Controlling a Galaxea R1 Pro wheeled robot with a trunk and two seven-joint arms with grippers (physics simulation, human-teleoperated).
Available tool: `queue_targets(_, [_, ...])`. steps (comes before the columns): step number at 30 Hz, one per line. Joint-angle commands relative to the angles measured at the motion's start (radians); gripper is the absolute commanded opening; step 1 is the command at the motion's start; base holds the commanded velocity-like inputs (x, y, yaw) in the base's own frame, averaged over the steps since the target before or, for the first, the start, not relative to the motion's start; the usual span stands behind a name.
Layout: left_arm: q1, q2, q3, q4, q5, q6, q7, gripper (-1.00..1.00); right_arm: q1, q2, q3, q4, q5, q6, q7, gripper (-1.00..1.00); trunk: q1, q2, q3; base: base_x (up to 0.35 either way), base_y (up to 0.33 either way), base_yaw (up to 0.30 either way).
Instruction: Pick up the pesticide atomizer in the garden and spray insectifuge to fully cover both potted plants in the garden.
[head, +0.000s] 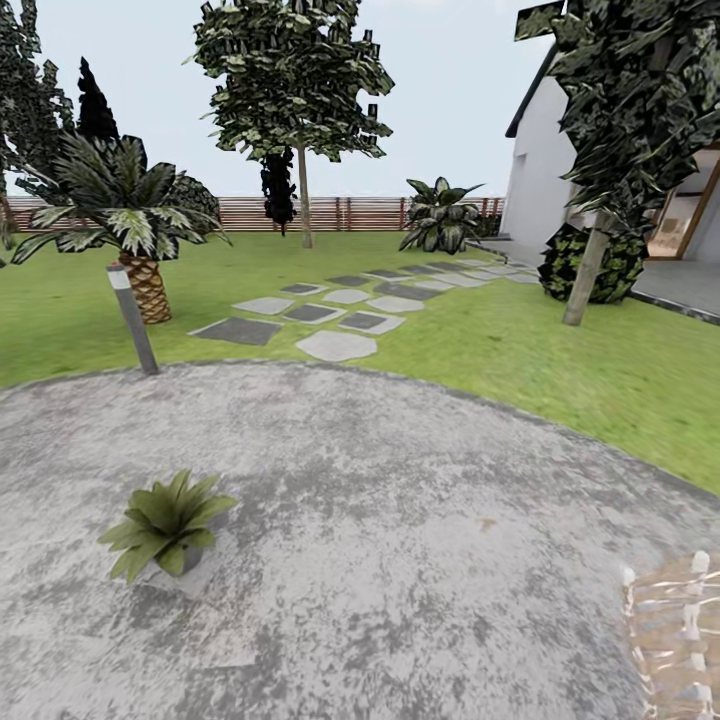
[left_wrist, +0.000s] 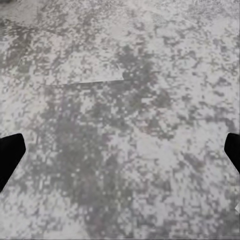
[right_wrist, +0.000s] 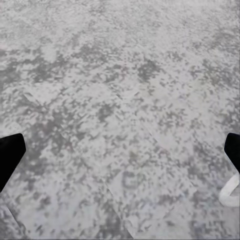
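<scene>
One potted plant (head: 168, 525) is seen at the lower left of the head view, standing on the grey stone patio (head: 400, 520), with the lawn (head: 560, 350), stepping stones (head: 335, 312) and wooden fence (head: 330, 212) beyond — the spray bottle has not been found in these views. The left gripper (left_wrist: 120, 152) and right gripper (right_wrist: 120, 152) are held wide apart with bare paving between the fingertips. The bottle is judged light, stiff and somewhat slick — best taken around its slim body, below the top.
</scene>
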Motion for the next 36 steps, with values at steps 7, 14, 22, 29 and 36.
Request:
queue_targets(7, [-0.001, 0.0, 0.002, 0.001, -0.002, -0.003, 0.0, 1.0, 0.0, 0.0, 0.0, 0.0, 0.001, -0.003, 0.0, 1.0, 0.0, 0.0, -0.001, 0.336, 0.078, 0.0])
queue_targets(14, [0.0, 0.0, 0.002, 0.001, -0.002, -0.003, 0.0, 1.0, 0.0, 0.0, -0.001, 0.0, 0.001, -0.003, 0.0, 1.0, 0.0, 0.0, -0.001, 0.338, 0.014, 0.0])
queue_targets(22, [-0.001, 0.0, 0.002, 0.001, -0.002, -0.003, 0.0, 1.0, 0.0, 0.0, -0.001, 0.0, 0.001, -0.003, 0.0, 1.0, 0.0, 0.0, -0.001, 0.338, 0.0, -0.004])
queue_targets(29, [-0.001, 0.0, 0.002, 0.001, -0.002, -0.003, 0.0, 1.0, 0.0, 0.0, -0.001, 0.0, 0.001, -0.003, 0.0, 1.0, 0.0, 0.0, -0.001, 0.338, 0.0, -0.087])
queue_targets(36, [-0.001, 0.0, 0.002, 0.001, -0.002, -0.003, 0.0, 1.0, 0.0, 0.0, -0.001, 0.0, 0.001, -0.003, 0.0, 1.0, 0.0, 0.0, -0.001, 0.338, 0.0, -0.039])
